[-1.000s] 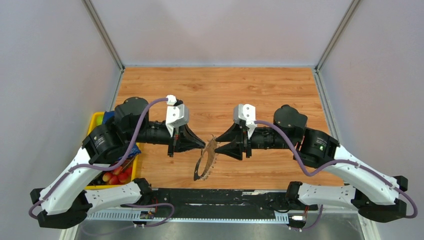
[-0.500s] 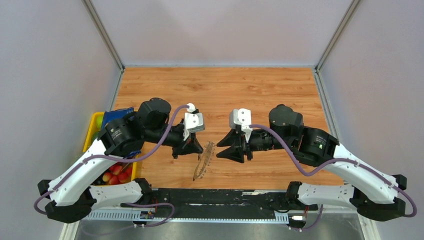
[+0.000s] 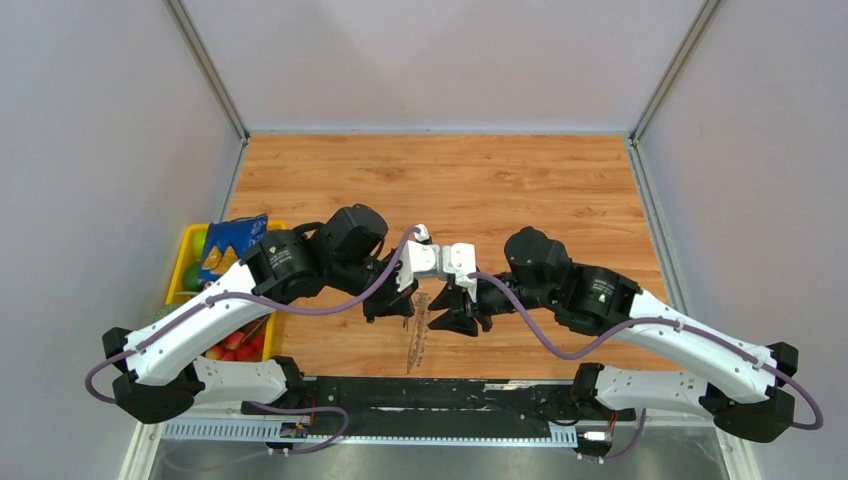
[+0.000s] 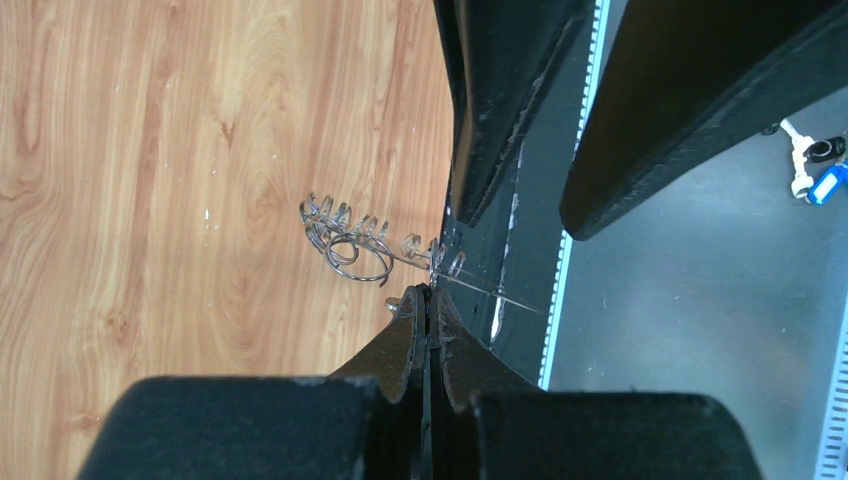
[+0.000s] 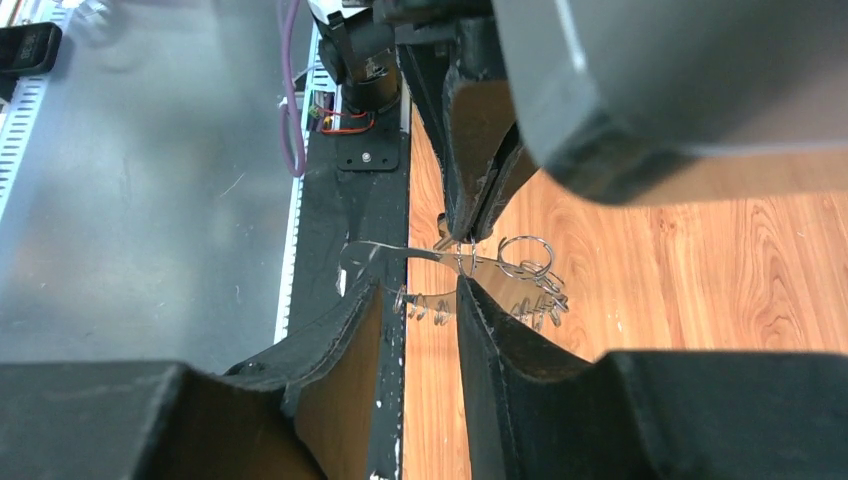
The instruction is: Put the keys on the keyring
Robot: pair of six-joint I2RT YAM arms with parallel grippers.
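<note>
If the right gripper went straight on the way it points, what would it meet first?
The keyring, lying close in front of the right gripper's open fingers; just behind it, probably the left gripper that pinches the ring.

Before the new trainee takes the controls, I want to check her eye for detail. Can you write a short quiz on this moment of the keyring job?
1. True or false: the left gripper is shut on the rim of the keyring.
2. The jaws of the right gripper are: A) shut with nothing between them; B) open, with the keyring's fringe just beyond their tips; C) clamped on a screwdriver.
3. Fill in: in the top view, the yellow bin sits on the ___ arm's side.
Key: 1 true; 2 B; 3 left.
</note>
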